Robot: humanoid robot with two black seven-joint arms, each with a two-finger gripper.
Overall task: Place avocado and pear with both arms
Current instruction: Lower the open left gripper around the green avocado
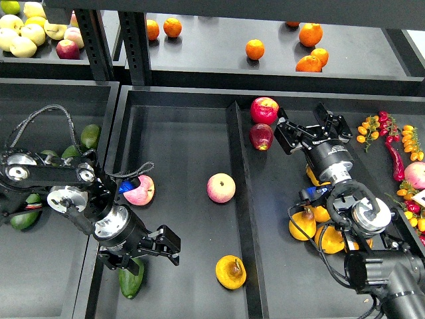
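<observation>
Avocado point(131, 278) is seen at the tray's front-left edge, partly hidden under the left gripper point(163, 247), spread and empty, apparently lined up for a grasp. Pear point(230, 272) lies front-centre, untouched. Right gripper point(312, 130) is held spread, empty, well apart.

Matt black tray point(179, 133); glossy smooth avocado point(131, 279); pear point(230, 272) skin dull, bruised brown

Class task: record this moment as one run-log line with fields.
left gripper: open, above avocado | right gripper: open, empty, near dark red apple | pear: lying in tray, untouched
</observation>
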